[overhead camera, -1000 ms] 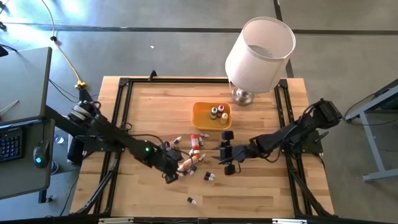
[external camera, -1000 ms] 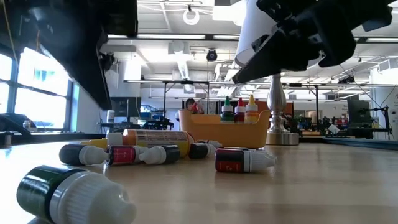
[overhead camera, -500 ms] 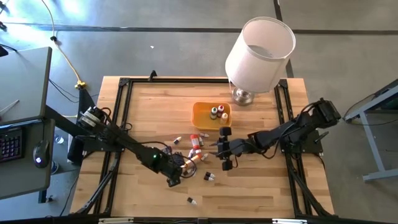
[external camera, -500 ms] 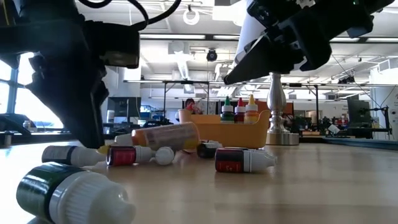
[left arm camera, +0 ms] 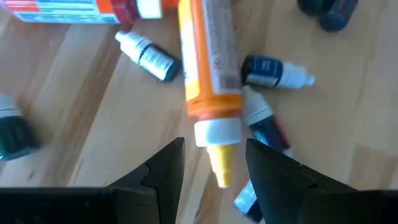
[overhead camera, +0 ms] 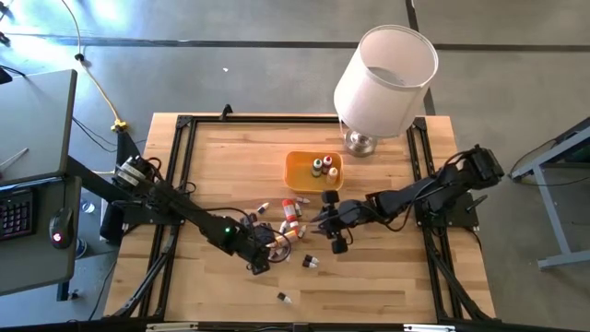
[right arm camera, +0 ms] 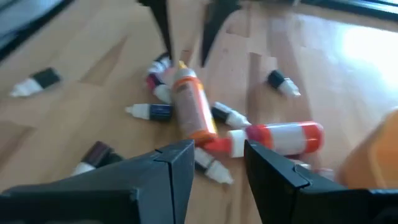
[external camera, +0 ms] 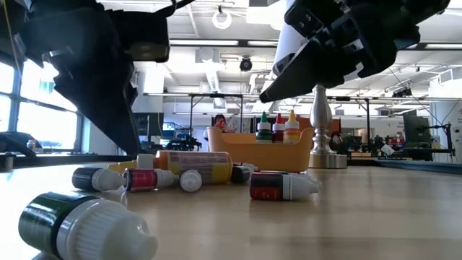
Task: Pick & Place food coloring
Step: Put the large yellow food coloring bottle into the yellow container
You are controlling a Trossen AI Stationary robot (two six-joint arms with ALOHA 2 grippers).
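Three food coloring bottles (overhead camera: pixel 323 167) stand in the orange tray (overhead camera: pixel 301 174), upper center; rest lie in a loose pile (overhead camera: pixel 284 221) mid-frame. Left gripper (overhead camera: pixel 261 249) open, empty, at pile's lower-left edge. Right gripper (overhead camera: pixel 327 221) open, empty, just right of pile. Bare wood along bottom & left edges of table (overhead camera: pixel 212 157).

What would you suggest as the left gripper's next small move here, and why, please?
Probably ease the left gripper forward and close on the big orange bottle: its jaws are open, the bottle's yellow tip lies between them, and nothing is held. The orange tray holds only three small bottles.
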